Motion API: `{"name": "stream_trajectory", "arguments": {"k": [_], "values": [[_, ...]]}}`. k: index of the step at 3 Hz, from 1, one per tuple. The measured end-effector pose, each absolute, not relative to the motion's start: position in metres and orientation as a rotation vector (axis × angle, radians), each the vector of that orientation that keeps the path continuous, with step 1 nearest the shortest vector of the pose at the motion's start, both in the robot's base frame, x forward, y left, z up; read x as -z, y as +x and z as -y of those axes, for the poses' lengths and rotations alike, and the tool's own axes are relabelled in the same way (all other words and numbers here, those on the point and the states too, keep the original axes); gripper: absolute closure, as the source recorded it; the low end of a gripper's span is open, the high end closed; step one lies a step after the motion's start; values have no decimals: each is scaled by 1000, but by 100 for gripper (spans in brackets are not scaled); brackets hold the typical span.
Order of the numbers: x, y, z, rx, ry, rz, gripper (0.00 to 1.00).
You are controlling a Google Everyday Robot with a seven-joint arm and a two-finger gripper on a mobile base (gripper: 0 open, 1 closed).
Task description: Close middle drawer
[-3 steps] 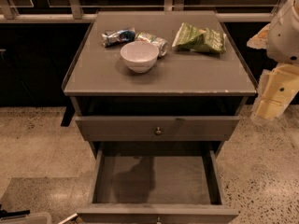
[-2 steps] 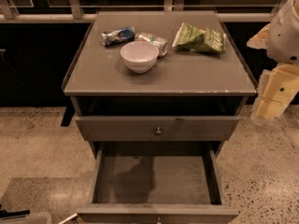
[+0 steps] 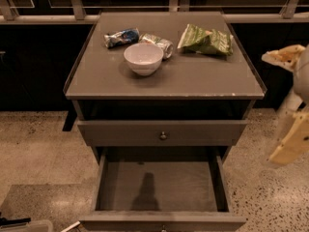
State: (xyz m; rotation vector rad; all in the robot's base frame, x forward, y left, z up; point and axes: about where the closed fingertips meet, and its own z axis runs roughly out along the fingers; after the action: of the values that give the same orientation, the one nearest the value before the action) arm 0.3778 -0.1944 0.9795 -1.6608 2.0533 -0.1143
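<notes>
The middle drawer [image 3: 159,185] is pulled far out at the bottom of the camera view. Its plain grey inside shows, and its front panel [image 3: 161,221] lies along the frame's lower edge. Above it is another grey drawer front with a small round knob [image 3: 163,135], standing slightly out from the cabinet. My gripper [image 3: 292,141] hangs at the far right, beside the cabinet and higher than its top. It is apart from both drawers and partly cut off by the frame edge.
On the cabinet top [image 3: 203,79] are a white bowl [image 3: 143,58], a green chip bag [image 3: 205,40], a crushed can [image 3: 158,43] and a blue wrapper [image 3: 120,36]. Speckled floor lies on both sides. A railing [image 3: 48,18] runs behind the cabinet.
My arm and gripper at the right have moved a short way, staying at about the same height. The drawers and the objects on top have not moved.
</notes>
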Motion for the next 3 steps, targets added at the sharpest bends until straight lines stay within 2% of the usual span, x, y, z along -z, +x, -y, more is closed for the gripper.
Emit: {"name": "stream_trajectory", "arguments": {"k": [3], "values": [[-840,354,154,-203,-1474,-1963,0]]}}
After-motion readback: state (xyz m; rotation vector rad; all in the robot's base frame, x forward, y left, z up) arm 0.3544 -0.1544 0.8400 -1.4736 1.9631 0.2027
